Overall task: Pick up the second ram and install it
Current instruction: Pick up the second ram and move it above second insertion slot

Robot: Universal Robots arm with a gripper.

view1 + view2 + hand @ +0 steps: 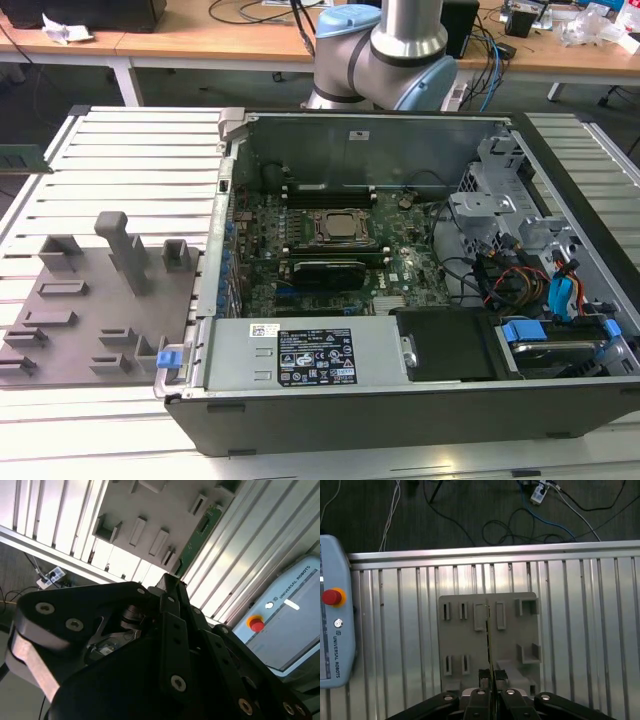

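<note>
My gripper [490,678] is shut on the second ram [489,630], which looks like a thin edge-on line between the fingertips. In the second wrist view the ram [198,537] shows as a slim green board with dark chips, running out from the black fingers [172,587]. It hangs high above the grey plastic tray [465,645]. In the exterior view the tray [90,335] lies to the left of the open computer case [400,400]. The motherboard [400,265] carries the CPU socket [336,226], with black memory slots [330,192] beside it.
A teach pendant [335,630] with a red button lies on the ribbed aluminium table [590,630] beside the tray. Upright blocks [125,250] stand on the tray. Drive bays and cables [530,270] fill the case's right side. The arm's base [385,50] stands behind the case.
</note>
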